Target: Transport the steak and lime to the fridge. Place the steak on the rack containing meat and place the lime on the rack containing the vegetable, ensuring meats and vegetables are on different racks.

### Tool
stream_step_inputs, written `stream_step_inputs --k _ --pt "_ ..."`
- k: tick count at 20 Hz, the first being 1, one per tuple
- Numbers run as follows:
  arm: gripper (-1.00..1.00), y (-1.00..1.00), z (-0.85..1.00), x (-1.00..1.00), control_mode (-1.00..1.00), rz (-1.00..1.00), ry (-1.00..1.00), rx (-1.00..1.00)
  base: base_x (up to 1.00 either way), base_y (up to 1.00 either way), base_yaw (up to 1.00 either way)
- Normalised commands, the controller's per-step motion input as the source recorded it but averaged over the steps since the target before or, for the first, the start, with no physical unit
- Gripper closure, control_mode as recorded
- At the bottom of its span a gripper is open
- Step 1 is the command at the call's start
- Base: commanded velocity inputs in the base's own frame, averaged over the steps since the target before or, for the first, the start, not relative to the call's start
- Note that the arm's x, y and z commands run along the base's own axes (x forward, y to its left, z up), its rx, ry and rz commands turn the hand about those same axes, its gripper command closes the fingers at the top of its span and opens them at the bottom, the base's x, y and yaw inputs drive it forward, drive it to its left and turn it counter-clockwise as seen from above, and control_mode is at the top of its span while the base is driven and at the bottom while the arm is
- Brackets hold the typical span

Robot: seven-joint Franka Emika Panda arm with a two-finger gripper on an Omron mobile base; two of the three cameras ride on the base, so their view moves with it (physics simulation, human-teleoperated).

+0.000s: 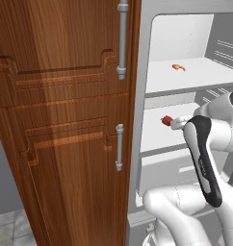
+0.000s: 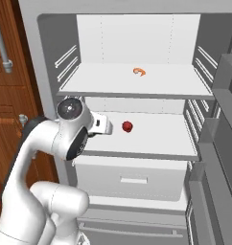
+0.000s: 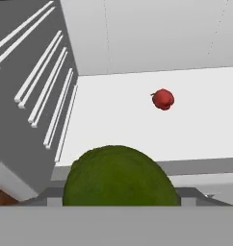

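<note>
The fridge stands open, its grey door swung wide, and the gripper sits at the front left edge of the lower shelf, closed around the lime. On that shelf the red vegetable lies near the middle. The orange meat rests on the upper rack, toward its back edge.

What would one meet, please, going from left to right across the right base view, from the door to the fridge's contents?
Brown wood-panelled cabinet door with its grey bar handle → robot arm → red vegetable on the lower shelf → orange meat on the upper rack.
</note>
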Motion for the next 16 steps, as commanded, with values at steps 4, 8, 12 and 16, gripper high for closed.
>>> stream_step_inputs --k 4,8,12,16 --pt "1.00 -0.31 -0.22 0.42 -1.00 0.00 0.01 0.00 0.00 0.00 0.00" --pt "1.00 -0.22 -0.17 0.38 -1.00 0.00 0.03 0.00 0.00 0.00 0.00" --pt "1.00 -0.13 -0.24 0.32 -1.00 0.00 0.05 0.00 0.00 0.00 0.00" --pt "1.00 -0.06 -0.28 0.23 -1.00 0.00 0.01 0.00 0.00 0.00 0.00"
